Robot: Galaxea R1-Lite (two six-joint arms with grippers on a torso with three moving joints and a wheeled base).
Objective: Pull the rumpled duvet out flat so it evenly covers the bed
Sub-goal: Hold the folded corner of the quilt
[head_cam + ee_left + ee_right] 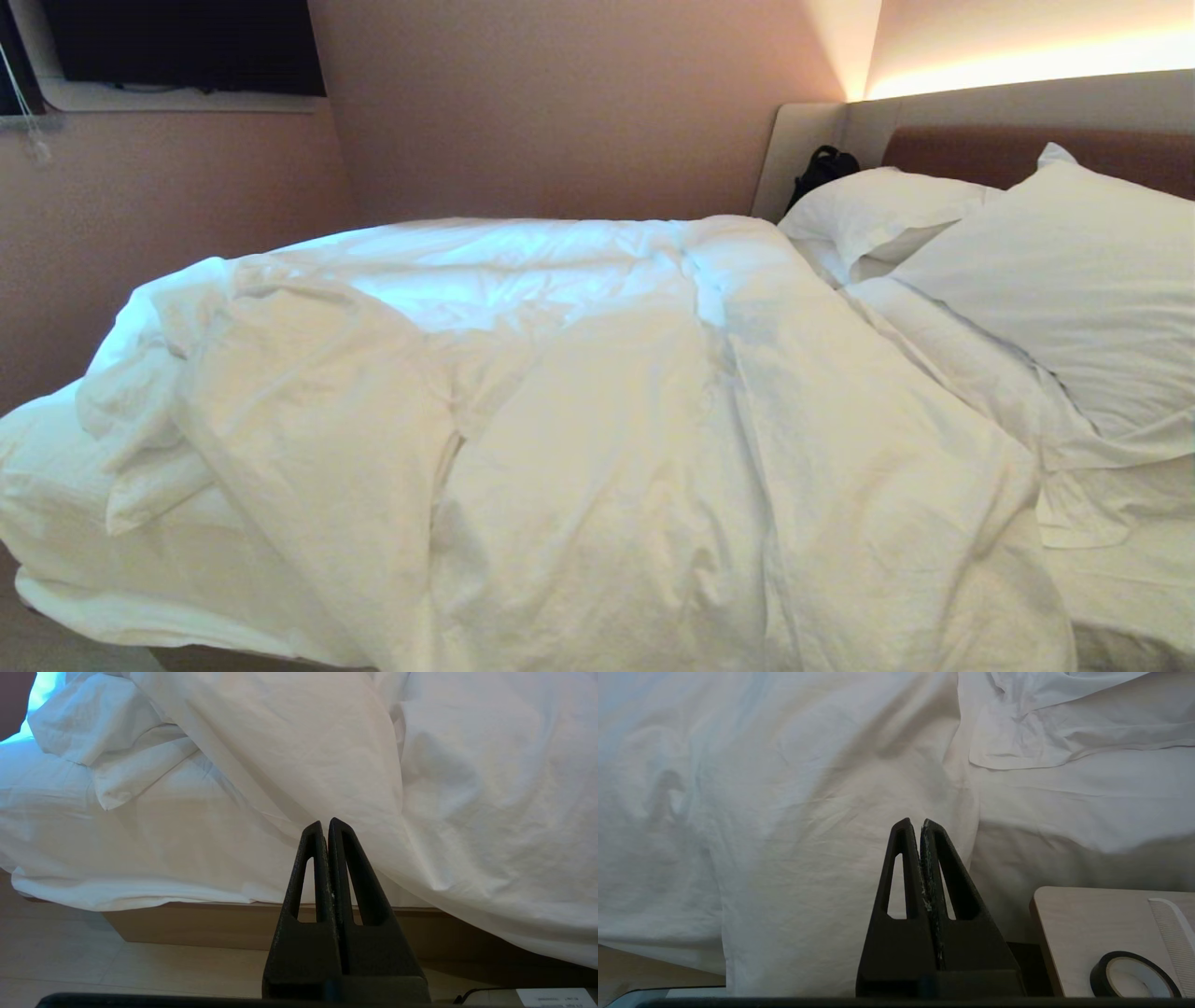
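Head view: one duvet (579, 420) rumpled on bed (1018, 140), two pillows (1055, 280); both grippers (left (325, 827), right (916, 826)) closed, empty.

The duvet (579, 420) lies bunched across the bed (196, 924), spilling over its near edge; two pillows (1064, 289) sit right (by the headboard (980, 149)), a bag (822, 170) behind them.

- Our left gripper (325, 826) sits low with its two black fingers pressed flat together, tips meeting, nothing caught between them.
- Our right gripper (920, 825) is in the same pose, fingers closed tip to tip and empty, with pale scuffing along the seam where the pads meet.
- Neither of our arms shows in the head view.
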